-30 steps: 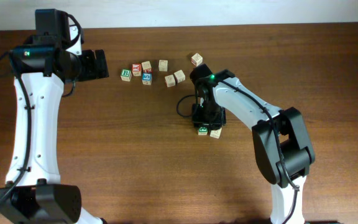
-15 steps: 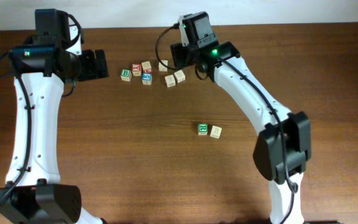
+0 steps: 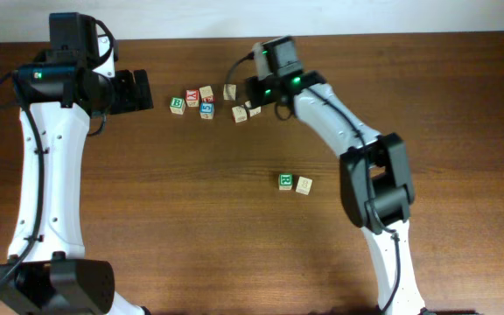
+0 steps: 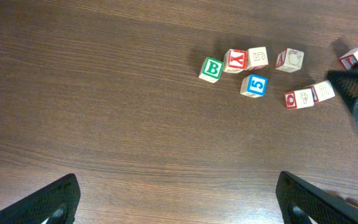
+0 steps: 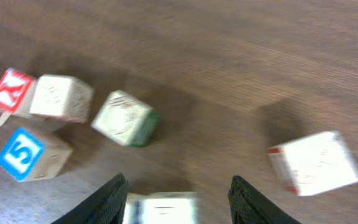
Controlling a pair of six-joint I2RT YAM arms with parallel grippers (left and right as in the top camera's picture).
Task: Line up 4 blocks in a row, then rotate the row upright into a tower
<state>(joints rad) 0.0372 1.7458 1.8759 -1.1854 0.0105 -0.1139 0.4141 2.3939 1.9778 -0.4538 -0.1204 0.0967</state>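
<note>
Overhead: the blocks (image 3: 192,98) sit as a tight four near the far edge of the table (image 3: 191,236), between the two arms. Three make a row running left-right, slightly tilted, and the blue-faced one is tucked under the row's right end. So the set's long axis is roughly parallel to the far edge. Left gripper (image 3: 150,91) is just left of them, apart. Right gripper (image 3: 250,94) is over the loose cubes (image 3: 240,114) to their right. A separate pair (image 3: 285,182) lies mid-table, well apart. Bare wood fills most of the near half. A pale wall (image 3: 366,17) runs behind the far edge.

Left wrist: left gripper (image 4: 179,205) has its jaws spread wide, nothing between them. The blocks (image 4: 235,60) are top right. The green B (image 4: 211,68) reads upright, turned a little, and the blue 5 (image 4: 254,84) also reads upright. The faces of the four touch or nearly touch. There is free wood left of and below the set, and the loose cubes (image 4: 299,98) crowd its right side.

Right wrist: blurred. Right gripper (image 5: 179,200) has its jaws partway apart. A pale cube (image 5: 160,210) sits between the tips, close to the frame-left finger with a gap on the other side; contact can't be told. The blocks (image 5: 27,154) are at the left edge, with the red, pale and blue faces showing. Dark wood grain on the table (image 5: 229,56).
</note>
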